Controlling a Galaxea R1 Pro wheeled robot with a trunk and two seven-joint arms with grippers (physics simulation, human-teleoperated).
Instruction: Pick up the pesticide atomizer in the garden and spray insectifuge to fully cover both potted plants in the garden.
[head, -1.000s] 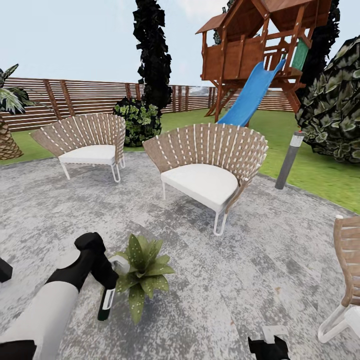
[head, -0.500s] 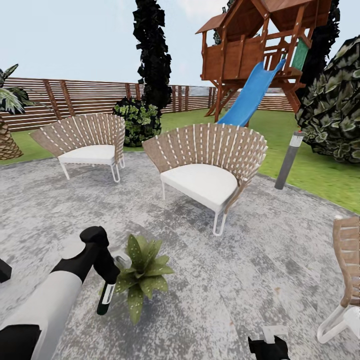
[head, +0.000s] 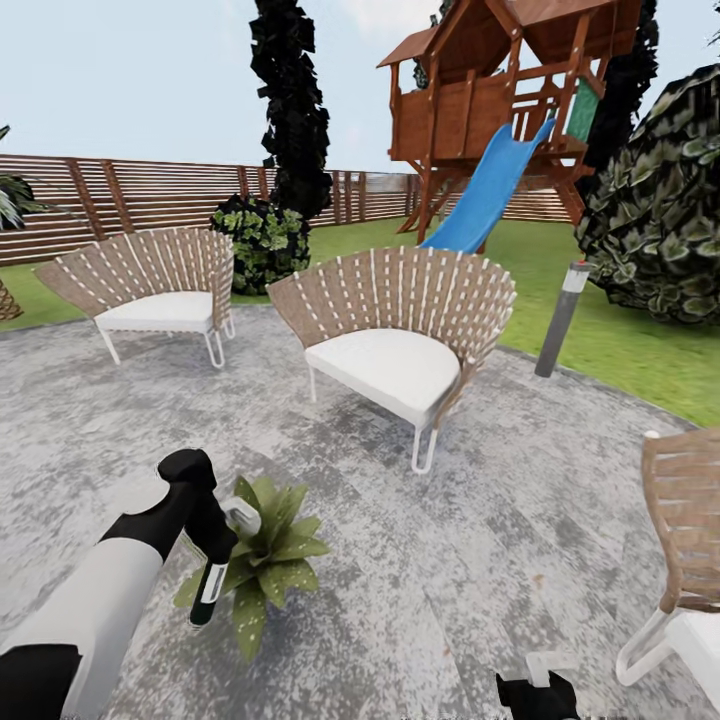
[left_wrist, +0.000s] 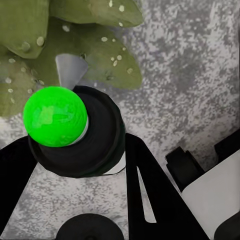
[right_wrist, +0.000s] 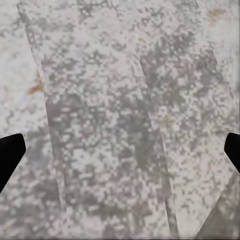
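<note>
Patio (head: 480, 560) open rightward; left gripper (head: 215, 548) clamps atomizer (head: 208, 592) touching potted plant (head: 262, 560); right gripper (right_wrist: 120, 150) spread.

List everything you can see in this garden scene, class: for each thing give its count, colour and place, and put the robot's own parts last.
pesticide atomizer: one, dark green with white label, held in the left tool beside the plant.
potted plant: one, green leaves, on the patio near the left arm.
patio: one, mottled grey stone, underfoot.
wicker chairs: three, brown with white seats; far left, centre, right edge.
bollard lamp: one, grey, at the patio's edge by the lawn.
play tower: one, brown wood with blue slide, on the lawn.
fence: one, brown slats, behind the lawn.
left tool: black, closed on the atomizer.
right tool: black, low over bare patio, fingertips wide apart.
</note>
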